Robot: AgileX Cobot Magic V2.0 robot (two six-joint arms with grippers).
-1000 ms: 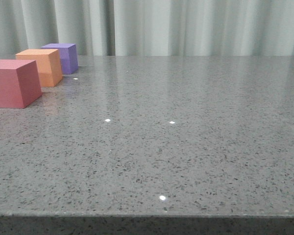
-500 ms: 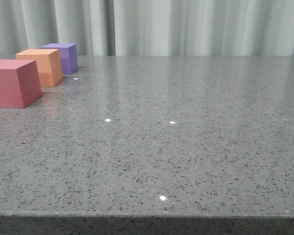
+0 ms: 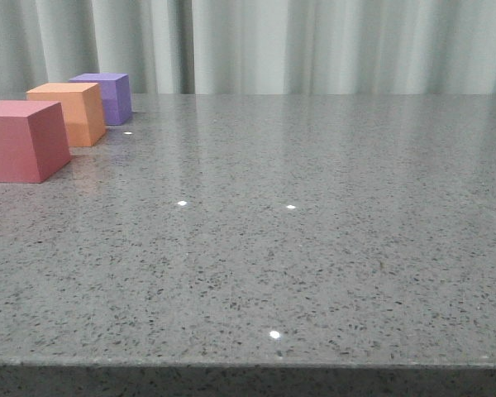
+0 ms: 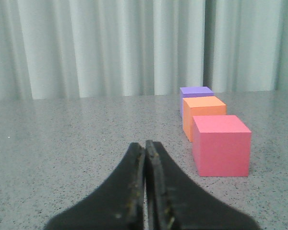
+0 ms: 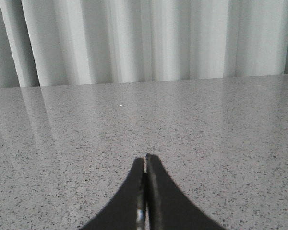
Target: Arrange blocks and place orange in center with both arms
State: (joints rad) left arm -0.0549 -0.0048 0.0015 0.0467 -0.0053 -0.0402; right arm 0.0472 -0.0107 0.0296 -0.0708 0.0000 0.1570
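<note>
Both claws sit low at the near edge of the desk [image 3: 314,248], neither visible in the front view. Left claw [image 4: 145,148]: clenched, fingertips pressed together, nothing in it. Right claw [image 5: 145,160]: also clenched and empty, facing bare desk and the curtain [image 5: 144,38] beyond.

The three blocks sit far left on the desk in a row running near to far: red-pink block [image 3: 23,141] nearest, orange block [image 3: 69,113] next, purple block [image 3: 107,98] farthest, close to the curtain. Left wrist view shows the same order: red-pink block [image 4: 221,145], orange block [image 4: 204,115], purple block [image 4: 196,93]. The blocks overlap in both views, so it's unclear whether neighbours touch or are just beside each other.

Judgement: orange is already the middle one of the row, so the arrangement looks close to done, or the row itself needs shifting toward the middle of the desk; the pictures can't settle that.

If a pick comes next, the left arm is the natural choice, since the blocks lie on its side, ahead of its claw. To do it well: release the claw wide before closing in, come down from above rather than along the row, square the fingers to opposite faces, and avoid nudging the neighbours. The right arm has nothing within view to work on.
</note>
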